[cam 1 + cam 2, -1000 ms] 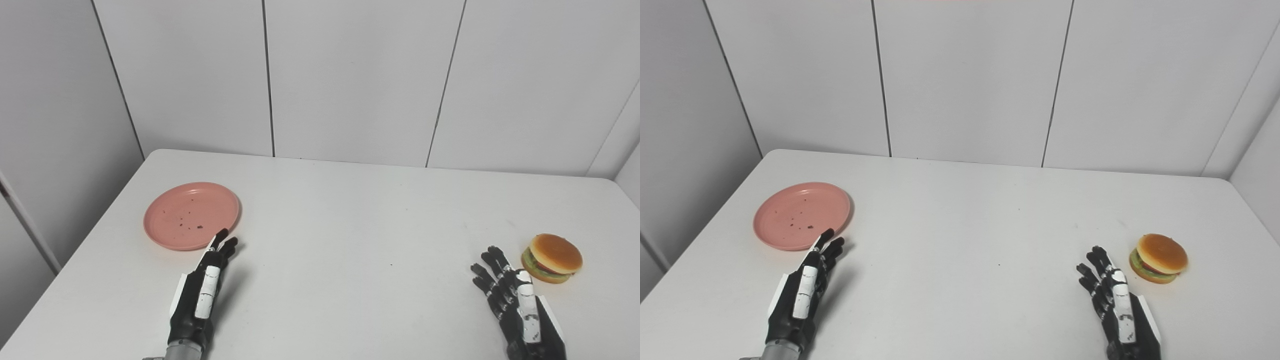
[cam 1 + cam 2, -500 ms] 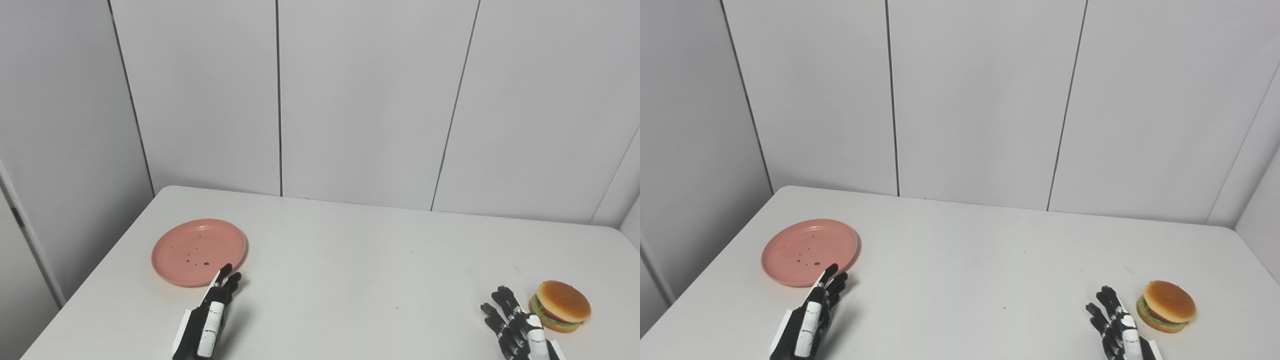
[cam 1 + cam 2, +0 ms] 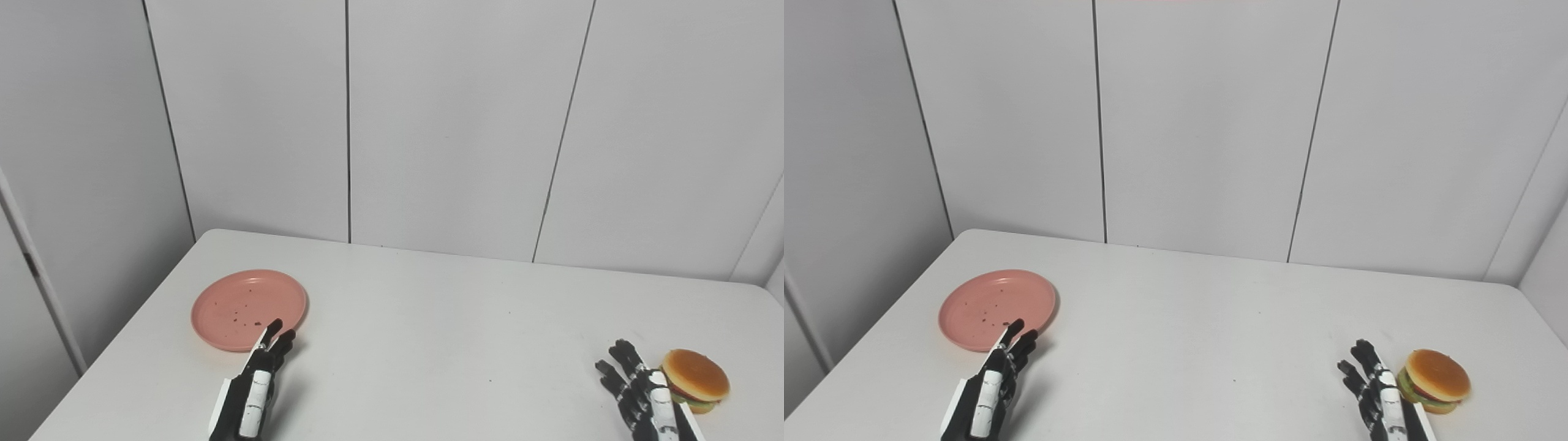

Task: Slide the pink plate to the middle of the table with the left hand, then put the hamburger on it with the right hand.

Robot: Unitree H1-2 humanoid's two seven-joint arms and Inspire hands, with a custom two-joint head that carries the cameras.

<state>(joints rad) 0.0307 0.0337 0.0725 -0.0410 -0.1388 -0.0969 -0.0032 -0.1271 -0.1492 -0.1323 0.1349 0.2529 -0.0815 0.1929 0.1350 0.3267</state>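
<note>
The first step is in hand: the left hand (image 3: 251,392), fingers spread and holding nothing, reaches the near rim of the pink plate (image 3: 248,301) by the counter's (image 3: 429,343) left edge. Next it must press down and drag the plate toward the middle. The right hand (image 3: 643,395), spread, waits beside the hamburger (image 3: 695,380) at the right edge.

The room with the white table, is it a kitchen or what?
Probably a robot test room, not a kitchen. Bare grey wall panels surround a plain white table that holds only a round pink plate and a toy-like hamburger, with black robot hands beside them.
</note>
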